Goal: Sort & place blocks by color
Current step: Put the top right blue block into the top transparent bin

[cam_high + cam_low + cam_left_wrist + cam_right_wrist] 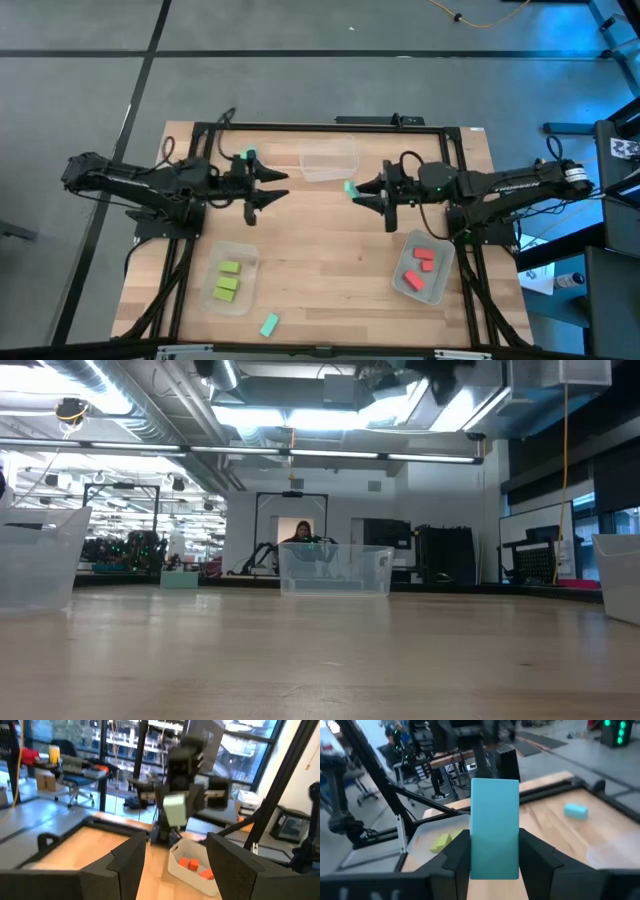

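My right gripper [362, 190] is shut on a teal block [494, 832] above the table's middle, just right of the far clear tub [328, 160]. My left gripper [274, 186] hovers open to the left of it, facing the right gripper and touching nothing. A second teal block [247, 156] lies flat on the table by the left arm, and a third [268, 324] lies near the near edge. Three lime green blocks [227, 281] lie in the near-left tub. Three red-pink blocks [420, 266] lie in the near-right tub. My right gripper pinches the teal block between its two fingers [534, 851], which sit on the block's two long sides at one end [494, 867]. The fingers come level from the table's right. The block is lifted clear and sticks out forward past the fingertips.
Three clear tubs stand on the wooden table: far middle [335, 570], near left [248, 262] and near right [442, 290]. A black frame [330, 127] runs along the far edge and both sides. Bare wood [330, 260] lies between the near tubs.
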Robot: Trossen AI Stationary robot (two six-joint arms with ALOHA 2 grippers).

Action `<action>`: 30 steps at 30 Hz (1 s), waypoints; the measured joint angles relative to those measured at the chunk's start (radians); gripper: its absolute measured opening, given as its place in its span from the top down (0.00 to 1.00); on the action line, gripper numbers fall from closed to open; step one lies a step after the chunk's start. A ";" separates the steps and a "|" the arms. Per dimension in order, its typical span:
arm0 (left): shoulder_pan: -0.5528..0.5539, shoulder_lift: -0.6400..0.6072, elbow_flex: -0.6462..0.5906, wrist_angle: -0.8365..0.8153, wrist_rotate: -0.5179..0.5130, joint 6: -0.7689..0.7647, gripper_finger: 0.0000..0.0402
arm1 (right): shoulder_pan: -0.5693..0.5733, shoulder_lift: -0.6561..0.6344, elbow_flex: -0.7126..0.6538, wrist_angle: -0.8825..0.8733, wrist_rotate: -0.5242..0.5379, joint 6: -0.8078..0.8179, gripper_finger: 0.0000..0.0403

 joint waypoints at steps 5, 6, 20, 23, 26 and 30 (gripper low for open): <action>0.000 0.138 0.000 0.180 0.045 -0.005 0.50 | 0.006 0.134 0.132 0.000 0.003 -0.108 0.68; 0.000 0.165 0.000 0.218 0.061 -0.005 0.50 | 0.006 0.157 0.156 0.000 0.005 -0.116 0.68; 0.000 0.368 0.007 0.538 0.037 -0.006 0.50 | 0.013 0.275 0.258 0.059 -0.004 -0.168 0.68; 0.000 0.398 0.049 0.545 0.036 0.014 0.50 | 0.013 0.297 0.258 0.064 -0.029 -0.155 0.68; 0.000 0.434 0.097 0.537 0.036 0.059 0.50 | 0.021 0.311 0.258 0.076 -0.036 -0.155 0.68; 0.000 0.437 0.114 0.496 0.049 0.078 0.50 | 0.024 0.307 0.258 0.076 -0.032 -0.155 0.68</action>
